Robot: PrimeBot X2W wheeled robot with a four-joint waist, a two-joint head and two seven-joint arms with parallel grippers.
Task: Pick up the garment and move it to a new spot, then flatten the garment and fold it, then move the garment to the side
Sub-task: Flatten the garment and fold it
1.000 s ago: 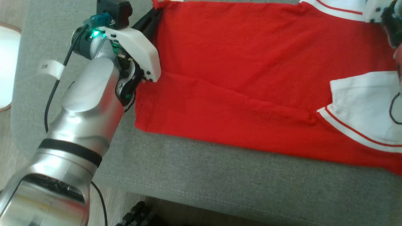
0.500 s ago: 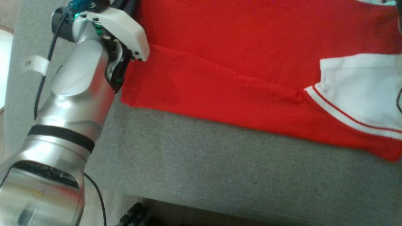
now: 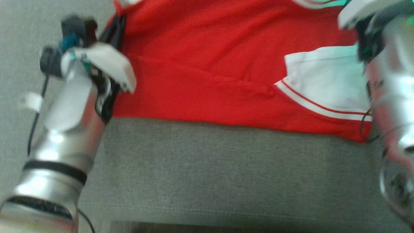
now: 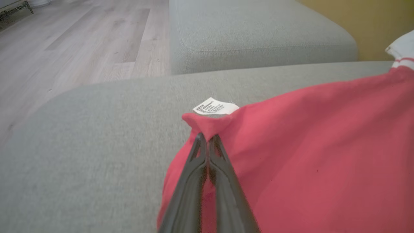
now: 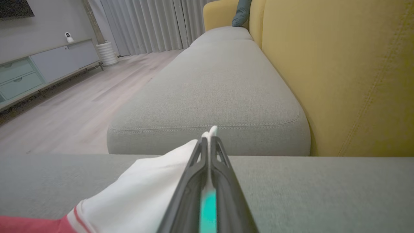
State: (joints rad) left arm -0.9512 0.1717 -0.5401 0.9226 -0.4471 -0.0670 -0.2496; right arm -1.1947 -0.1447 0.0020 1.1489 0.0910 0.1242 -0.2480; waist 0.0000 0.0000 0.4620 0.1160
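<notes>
The garment [image 3: 207,64] is a red shirt with white, red-striped sleeves [image 3: 326,84], spread on a grey sofa cushion [image 3: 226,168]. My left gripper [image 3: 118,26] is at the shirt's far left corner. In the left wrist view it [image 4: 207,137] is shut on a pinch of the red hem, just below a white care label [image 4: 213,106]. My right gripper [image 5: 208,139] is shut on the edge of a white sleeve [image 5: 145,191], a little cloth poking out past its tips. The right forearm [image 3: 388,97] stands at the garment's right end.
A second grey cushion [image 5: 210,87] lies beyond the one I work on, with a yellow backrest [image 5: 339,71] along it. Wooden floor [image 4: 64,48] lies past the cushion's edge, and a low cabinet [image 5: 38,71] stands by the wall.
The head camera has shifted, bringing the right forearm into view. The right gripper has shut on the white sleeve. The left gripper keeps its hold on the red corner.
</notes>
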